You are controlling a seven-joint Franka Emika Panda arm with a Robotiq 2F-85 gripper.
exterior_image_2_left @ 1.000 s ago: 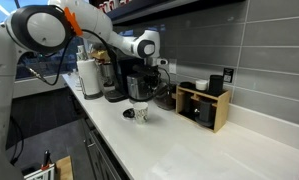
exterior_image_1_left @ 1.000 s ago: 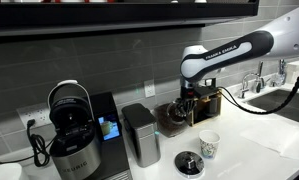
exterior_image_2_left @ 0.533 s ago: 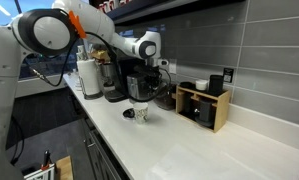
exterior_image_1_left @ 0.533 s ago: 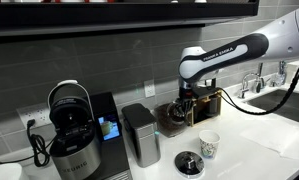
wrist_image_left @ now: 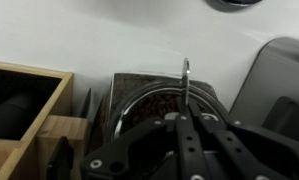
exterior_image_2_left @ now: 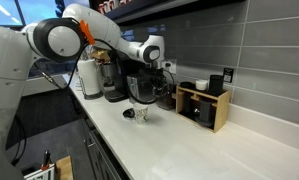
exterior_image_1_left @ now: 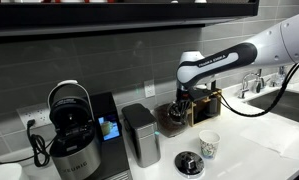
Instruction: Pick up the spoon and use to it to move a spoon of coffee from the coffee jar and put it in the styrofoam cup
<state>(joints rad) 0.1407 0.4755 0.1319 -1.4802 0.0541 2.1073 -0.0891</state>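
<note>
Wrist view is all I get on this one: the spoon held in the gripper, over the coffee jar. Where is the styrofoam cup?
Observer: The styrofoam cup stands upright on the white counter, in front of the coffee jar and apart from it.
Operator: And past the grey canister at my edge?
Observer: A coffee machine stands beside it, on the side away from the jar.
Operator: Where does the arm come in from?
Observer: From the side where the faucet is; the gripper hangs right above the jar.
</note>
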